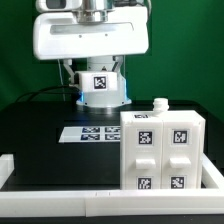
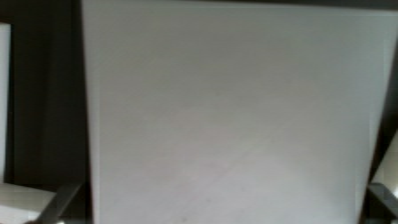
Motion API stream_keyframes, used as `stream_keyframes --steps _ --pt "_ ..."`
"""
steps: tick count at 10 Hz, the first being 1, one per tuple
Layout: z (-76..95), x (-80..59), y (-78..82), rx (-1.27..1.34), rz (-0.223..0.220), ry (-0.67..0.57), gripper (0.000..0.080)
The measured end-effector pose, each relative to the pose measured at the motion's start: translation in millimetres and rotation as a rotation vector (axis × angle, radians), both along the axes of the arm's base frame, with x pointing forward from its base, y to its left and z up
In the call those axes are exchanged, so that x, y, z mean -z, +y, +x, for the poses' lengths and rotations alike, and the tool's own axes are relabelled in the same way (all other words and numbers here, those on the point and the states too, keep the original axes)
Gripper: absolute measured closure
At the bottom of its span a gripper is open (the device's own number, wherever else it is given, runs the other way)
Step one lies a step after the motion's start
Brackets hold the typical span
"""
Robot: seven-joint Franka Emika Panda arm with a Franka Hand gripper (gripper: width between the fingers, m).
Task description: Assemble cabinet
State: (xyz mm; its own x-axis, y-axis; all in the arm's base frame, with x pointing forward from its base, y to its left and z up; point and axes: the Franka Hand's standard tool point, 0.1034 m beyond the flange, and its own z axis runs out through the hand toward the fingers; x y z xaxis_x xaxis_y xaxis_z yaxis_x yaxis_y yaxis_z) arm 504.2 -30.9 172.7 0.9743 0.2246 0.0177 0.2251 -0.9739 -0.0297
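The cabinet (image 1: 160, 150) is a big white box at the exterior view's right, near the front. It has several square tags on its front blocks and a small white knob (image 1: 158, 103) on top. Farther back, left of the middle, a white tagged cabinet part (image 1: 100, 85) hangs above the table under the arm. My gripper (image 1: 100, 78) is shut on it. In the wrist view this part (image 2: 222, 100) fills the picture as a plain white face. It reaches from one dark finger (image 2: 63, 205) to the other, with my gripper (image 2: 222, 208) around it.
The marker board (image 1: 95, 133) lies flat on the black table below the held part. A low white wall (image 1: 60, 205) runs along the front and up the exterior view's left side (image 1: 8, 170). The white robot arm (image 1: 90, 40) fills the top.
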Motion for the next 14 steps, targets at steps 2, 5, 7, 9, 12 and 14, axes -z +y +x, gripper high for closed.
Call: stream_keyframes --steps 2,5,7,9,12,14 --pt "26.0 -8.8 30.6 -0.017 0.015 -0.028 0.0239" --pt "72.1 -12.9 63.2 -0.04 0.019 -0.046 0.0239" --pt "80.1 -11.3 70.5 -0.052 0.014 -0.05 0.0239" --pt "79.2 -9.7 69.9 -0.051 0.013 -0.047 0.0239" --pt "86.1 -2.5 73.0 -0.056 0.014 -0.03 0.0239" --pt "103.5 0.0 79.1 -0.066 0.016 -0.029 0.0239"
